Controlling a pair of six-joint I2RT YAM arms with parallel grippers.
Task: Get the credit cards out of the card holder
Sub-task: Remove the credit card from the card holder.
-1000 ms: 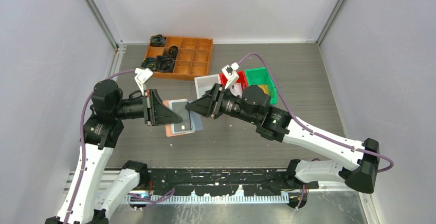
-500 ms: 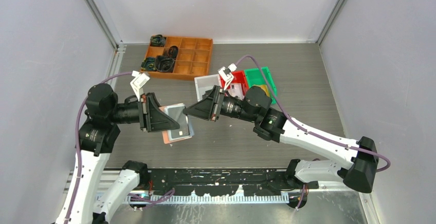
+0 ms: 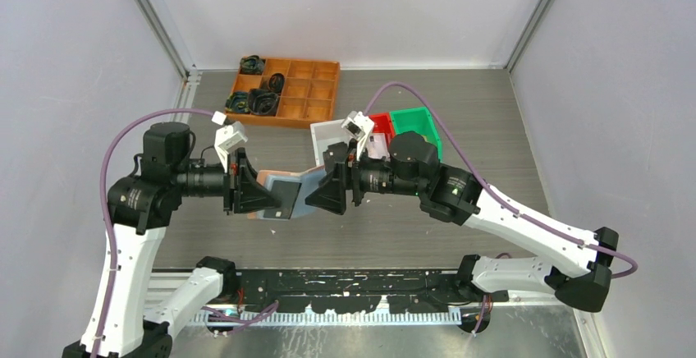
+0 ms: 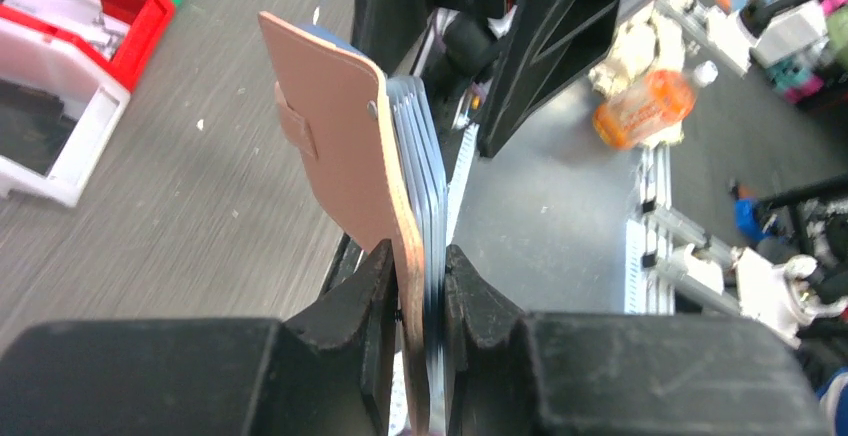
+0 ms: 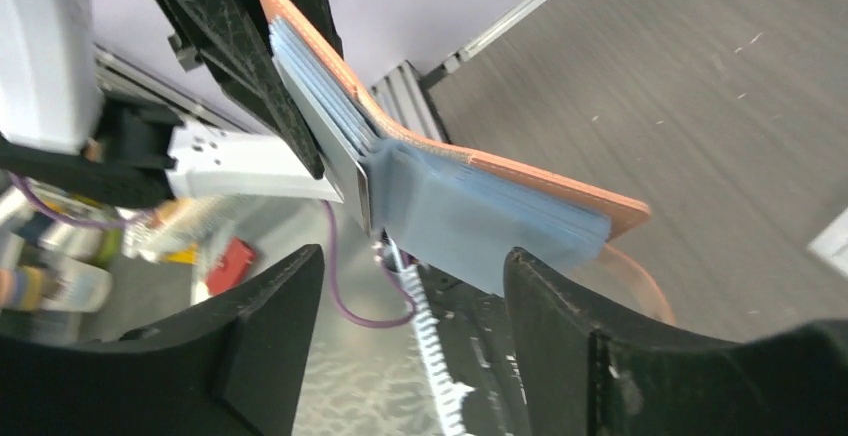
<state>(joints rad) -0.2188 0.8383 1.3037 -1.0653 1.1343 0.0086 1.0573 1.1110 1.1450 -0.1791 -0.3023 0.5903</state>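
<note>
Left gripper (image 4: 420, 274): pinched tight on one cover of the card holder (image 4: 335, 146), holding it aloft and fanned open.
Right gripper (image 5: 410, 281): wide, empty, straddling the bluish sleeves (image 5: 480, 221), likely for a pull.

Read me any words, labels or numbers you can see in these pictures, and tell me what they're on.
No text can be read in any view.
The card holder: plain salmon cover, no print showing.
The orange bottle beyond the table: too blurred to read.
</note>
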